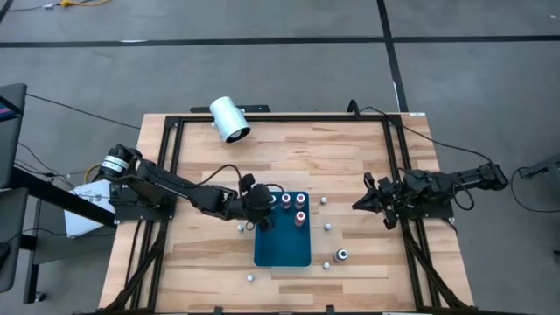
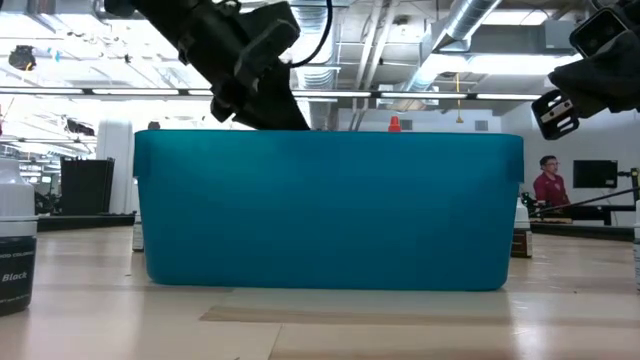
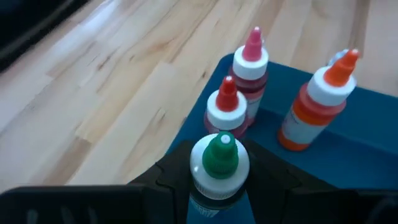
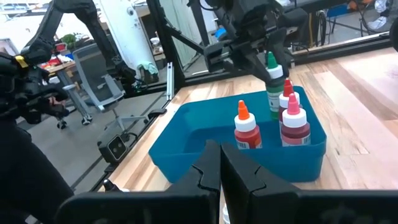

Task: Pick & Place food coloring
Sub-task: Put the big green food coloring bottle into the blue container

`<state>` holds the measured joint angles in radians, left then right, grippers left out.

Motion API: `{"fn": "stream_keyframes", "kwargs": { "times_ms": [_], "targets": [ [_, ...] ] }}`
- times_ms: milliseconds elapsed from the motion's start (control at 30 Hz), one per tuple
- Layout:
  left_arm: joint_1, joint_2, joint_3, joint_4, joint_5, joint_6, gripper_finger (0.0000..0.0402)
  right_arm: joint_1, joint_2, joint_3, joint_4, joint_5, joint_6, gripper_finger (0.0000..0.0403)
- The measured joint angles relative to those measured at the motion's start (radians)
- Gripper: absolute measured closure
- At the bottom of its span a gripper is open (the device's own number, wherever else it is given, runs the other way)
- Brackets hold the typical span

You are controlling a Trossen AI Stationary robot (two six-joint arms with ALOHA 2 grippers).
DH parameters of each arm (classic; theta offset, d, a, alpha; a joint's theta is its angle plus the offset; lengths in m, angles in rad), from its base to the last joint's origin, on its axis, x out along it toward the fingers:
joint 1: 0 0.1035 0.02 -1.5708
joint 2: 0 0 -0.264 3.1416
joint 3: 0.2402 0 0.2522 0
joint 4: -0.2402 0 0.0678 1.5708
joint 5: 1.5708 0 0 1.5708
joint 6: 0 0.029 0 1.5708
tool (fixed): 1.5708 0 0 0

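Observation:
A teal tray lies mid-table. Red, pink and orange food coloring bottles stand upright in its far part. My left gripper is over the tray's far-left corner, shut on a green-topped bottle. A dark bottle stands on the table to the tray's right. Small white-capped bottles stand scattered around the tray. My right gripper hovers shut to the right of the tray, touching nothing. My left gripper pinches the green-topped bottle between its two fingers, on the body just under the white collar. The fingers come from above, slanting from the table's left. The bottle stands upright inside the tray; the red bottle hides its base.
A large white cylinder lies near the table's far edge. Black frame rails run along the left, right and far sides. In the low view the tray's wall fills the middle and the dark bottle stands at left.

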<state>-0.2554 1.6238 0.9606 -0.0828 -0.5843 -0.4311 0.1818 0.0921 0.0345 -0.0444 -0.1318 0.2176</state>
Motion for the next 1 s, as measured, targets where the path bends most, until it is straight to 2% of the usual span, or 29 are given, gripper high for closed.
{"fn": "stream_keyframes", "kwargs": {
  "times_ms": [267,500,1000],
  "targets": [
    [0.021,0.017,0.0,0.001,-0.006,0.011,0.0293,0.0,0.0,0.0,0.0,0.0,0.003,0.0403],
    [0.038,0.085,0.002,0.075,-0.002,0.028,0.0293,0.0,0.005,0.0,0.0,0.0,0.018,0.0403],
    [0.038,0.112,0.002,0.052,-0.016,0.011,0.0292,0.0,0.018,0.0,0.0,0.0,0.028,0.0403]
  ]
}}
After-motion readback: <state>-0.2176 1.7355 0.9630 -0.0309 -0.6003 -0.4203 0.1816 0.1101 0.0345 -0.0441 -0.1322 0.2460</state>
